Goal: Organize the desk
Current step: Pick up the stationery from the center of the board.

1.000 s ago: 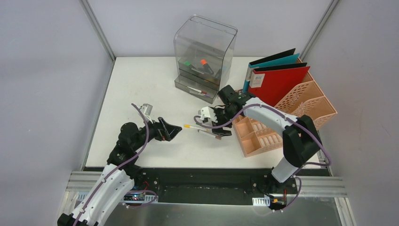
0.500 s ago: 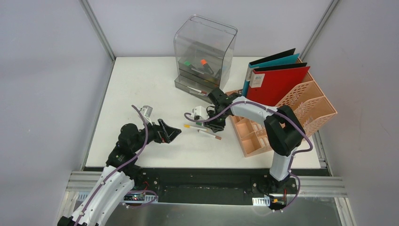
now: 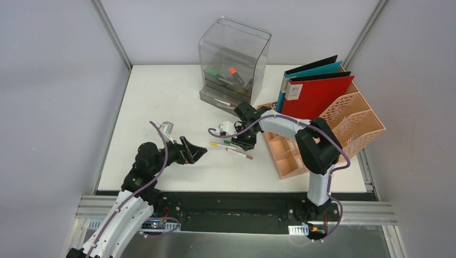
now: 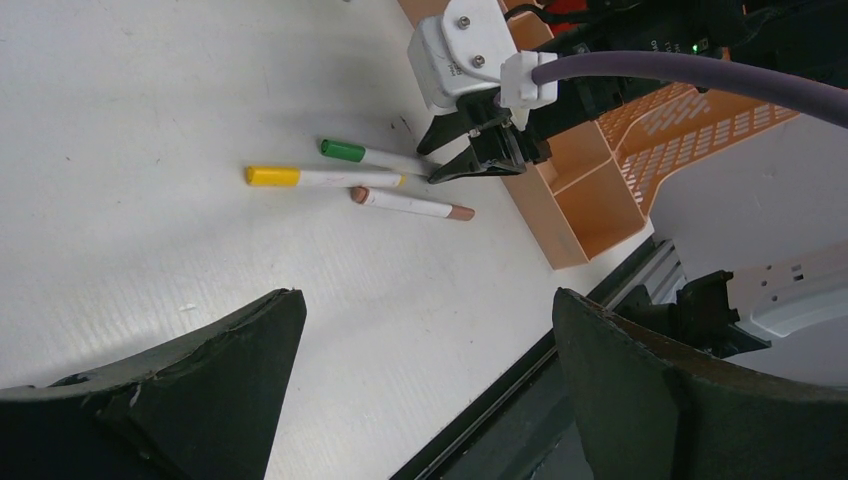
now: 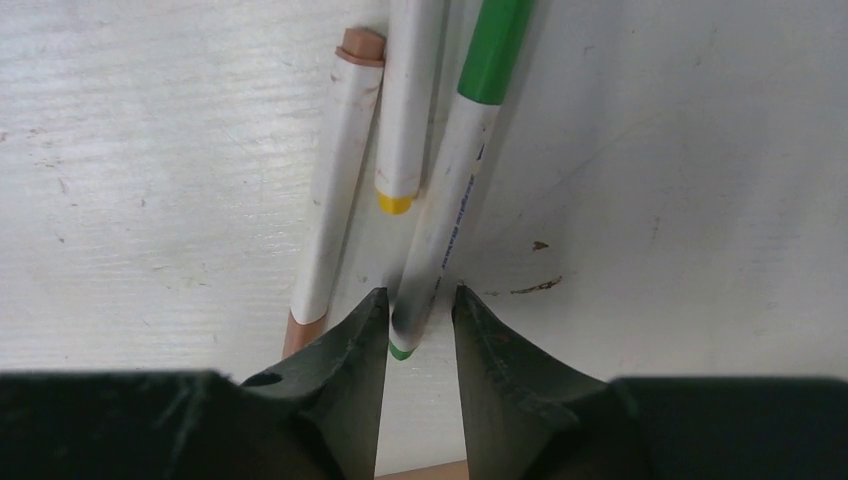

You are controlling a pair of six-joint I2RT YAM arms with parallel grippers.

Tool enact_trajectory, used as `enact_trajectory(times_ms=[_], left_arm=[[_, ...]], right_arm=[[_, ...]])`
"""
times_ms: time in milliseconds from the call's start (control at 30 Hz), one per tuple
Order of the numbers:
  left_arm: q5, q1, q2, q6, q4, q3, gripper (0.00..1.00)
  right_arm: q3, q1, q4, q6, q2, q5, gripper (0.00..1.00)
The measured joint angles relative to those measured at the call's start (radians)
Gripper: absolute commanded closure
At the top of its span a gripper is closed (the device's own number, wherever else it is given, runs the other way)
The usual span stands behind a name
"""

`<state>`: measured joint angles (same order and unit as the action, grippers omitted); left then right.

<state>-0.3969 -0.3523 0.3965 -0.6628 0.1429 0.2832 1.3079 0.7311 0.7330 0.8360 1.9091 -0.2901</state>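
The right gripper (image 5: 418,300), jaws narrow, is closing around the green pen (image 5: 452,215) at its end at the centre of the desk (image 3: 161,97), while the left gripper (image 3: 198,151) is hovering wide open; lifting will require clearing the adjacent pens (image 5: 332,200).

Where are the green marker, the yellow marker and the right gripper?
green marker (image 5: 452,190), right wrist view, on its white barrel.
yellow marker (image 4: 273,176), left wrist view, on its yellow cap.
right gripper (image 5: 419,295), right wrist view, midway between its fingertips.

You have bright, even overhead light on the white desk (image 3: 161,91), with only short soft shadows. Your right wrist view is sharp on the markers (image 5: 445,230); the near right gripper (image 5: 418,305) shows dark.
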Motion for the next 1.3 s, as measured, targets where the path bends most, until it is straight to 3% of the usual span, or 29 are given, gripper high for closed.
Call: enact_trajectory(times_ms=[233, 567, 1000, 1300], left_arm=[[-0.003, 0.0, -0.023, -0.023, 0.006, -0.009, 0.02], [-0.053, 0.0, -0.026, -0.14, -0.095, -0.061, 0.02], [-0.089, 0.0, -0.002, -0.351, -0.355, -0.129, 0.02], [-0.103, 0.0, 0.025, -0.444, -0.496, -0.137, 0.01]], right_arm=[[0.001, 0.016, -0.008, -0.023, 0.003, 0.05, 0.68], [0.044, 0.025, -0.01, -0.094, 0.031, 0.095, 1.0], [0.057, 0.015, 0.023, -0.193, -0.015, -0.001, 1.0], [0.097, -0.052, 0.109, -0.203, -0.154, -0.259, 1.0]])
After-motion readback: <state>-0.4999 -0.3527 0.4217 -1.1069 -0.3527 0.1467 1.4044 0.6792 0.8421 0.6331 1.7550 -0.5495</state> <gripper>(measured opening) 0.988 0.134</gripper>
